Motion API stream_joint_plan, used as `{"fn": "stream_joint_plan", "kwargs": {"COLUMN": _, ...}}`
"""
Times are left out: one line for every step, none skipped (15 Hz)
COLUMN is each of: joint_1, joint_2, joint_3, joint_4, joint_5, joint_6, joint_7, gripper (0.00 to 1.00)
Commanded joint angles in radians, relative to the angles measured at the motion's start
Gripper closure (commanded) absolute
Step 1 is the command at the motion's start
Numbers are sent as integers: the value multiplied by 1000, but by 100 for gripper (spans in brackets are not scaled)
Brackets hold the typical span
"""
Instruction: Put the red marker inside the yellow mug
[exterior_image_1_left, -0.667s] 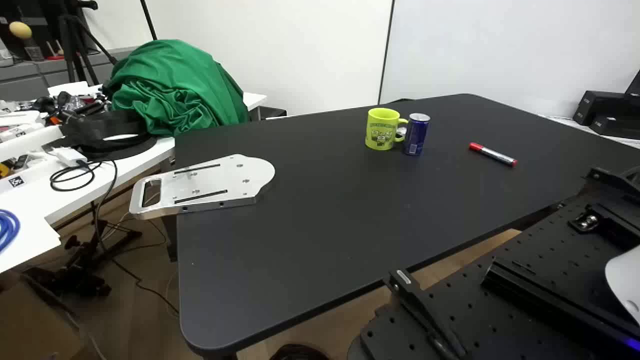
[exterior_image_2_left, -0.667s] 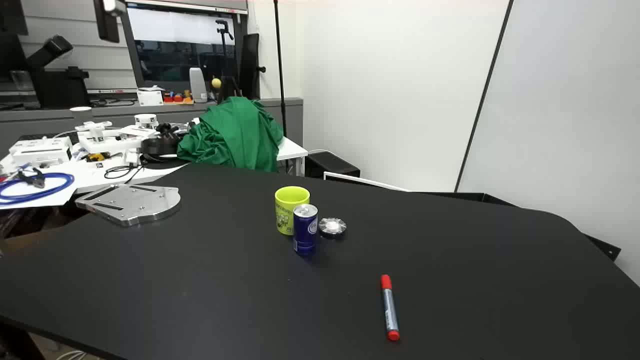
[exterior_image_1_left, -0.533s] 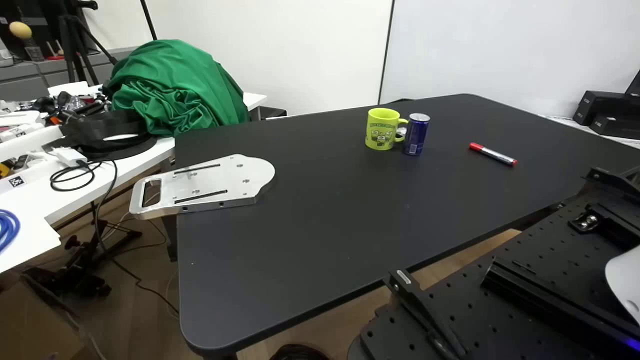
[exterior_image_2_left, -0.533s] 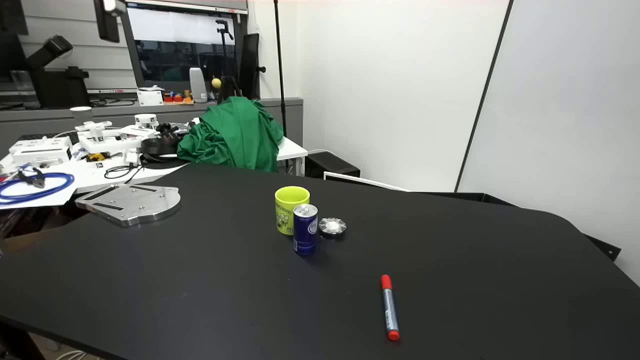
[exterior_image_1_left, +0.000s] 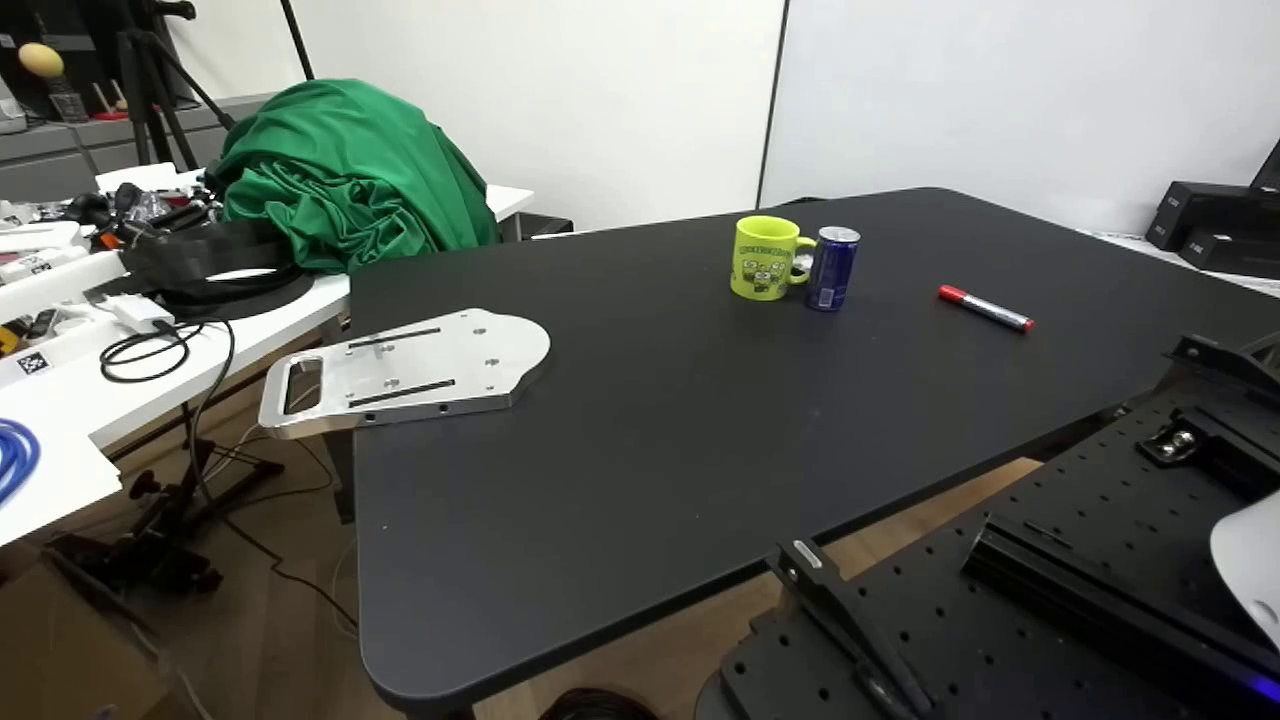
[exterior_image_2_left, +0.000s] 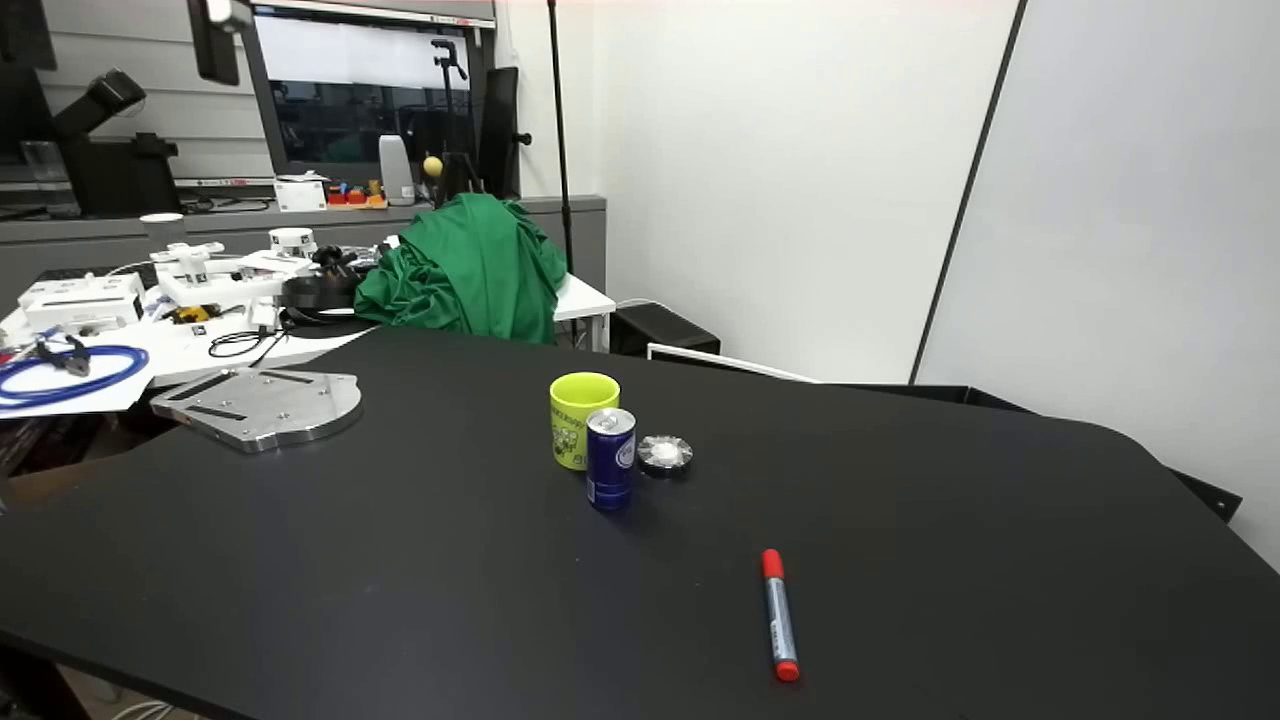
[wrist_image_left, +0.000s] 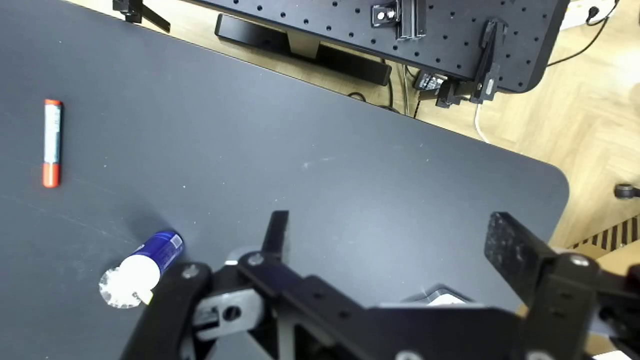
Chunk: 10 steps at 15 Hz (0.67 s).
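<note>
Red marker (exterior_image_2_left: 779, 615) lies on the table (exterior_image_2_left: 420, 590), outside the mug (exterior_image_1_left: 763, 258). Fingers (wrist_image_left: 515, 250) are spread wide, holding nothing. Grabbing it and dropping it in both seem left.

The robot's gripper (wrist_image_left: 391, 237) has its two fingers (wrist_image_left: 515, 252) spread wide apart.

In the wrist view it pokes up from the bottom, big and black, with a wide gap between its tips. In an exterior view, just a bit of the white arm (exterior_image_1_left: 1252, 570) peeks in at the right edge, low down.
</note>
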Motion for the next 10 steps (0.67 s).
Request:
{"fn": "stream_joint_plan", "kwargs": {"joint_1": -14, "joint_2": 4, "joint_3": -6, "joint_4": 5, "joint_5": -17, "joint_6": 4, "joint_7": -12, "gripper": 0}}
{"fn": "stream_joint_plan", "kwargs": {"joint_1": -29, "joint_2": 5, "joint_3": -20, "joint_4": 13, "joint_5": -49, "joint_6": 10, "joint_7": -36, "gripper": 0}}
{"fn": "stream_joint_plan", "kwargs": {"joint_1": -46, "joint_2": 4, "joint_3": -32, "joint_4": 20, "joint_5": -89, "joint_6": 17, "joint_7": -55, "gripper": 0}}
{"fn": "stream_joint_plan", "kwargs": {"joint_1": -66, "joint_2": 5, "joint_3": -47, "joint_4": 28, "joint_5": -133, "joint_6": 29, "joint_7": -74, "gripper": 0}}
{"fn": "stream_joint_plan", "kwargs": {"joint_1": -87, "joint_2": 11, "joint_3": -65, "joint_4": 42, "joint_5": -179, "joint_6": 40, "joint_7": -97, "gripper": 0}}
{"fn": "stream_joint_plan", "kwargs": {"joint_1": -109, "joint_2": 23, "joint_3": -90, "joint_4": 57, "joint_5": -220, "joint_6": 56, "joint_7": -123, "gripper": 0}}
{"fn": "stream_joint_plan", "kwargs": {"joint_1": -126, "joint_2": 35, "joint_3": -113, "joint_4": 73, "joint_5": -253, "joint_6": 73, "joint_7": -149, "gripper": 0}}
{"fn": "stream_joint_plan", "kwargs": {"joint_1": -145, "joint_2": 53, "joint_3": -139, "joint_4": 93, "joint_5": -282, "joint_6": 91, "joint_7": -176, "gripper": 0}}
{"fn": "stream_joint_plan", "kwargs": {"joint_1": -162, "joint_2": 76, "joint_3": -170, "joint_4": 116, "joint_5": -306, "joint_6": 114, "joint_7": -205, "gripper": 0}}
{"fn": "stream_joint_plan", "kwargs": {"joint_1": -176, "joint_2": 100, "joint_3": -201, "joint_4": 140, "joint_5": -319, "joint_6": 132, "joint_7": -237, "gripper": 0}}
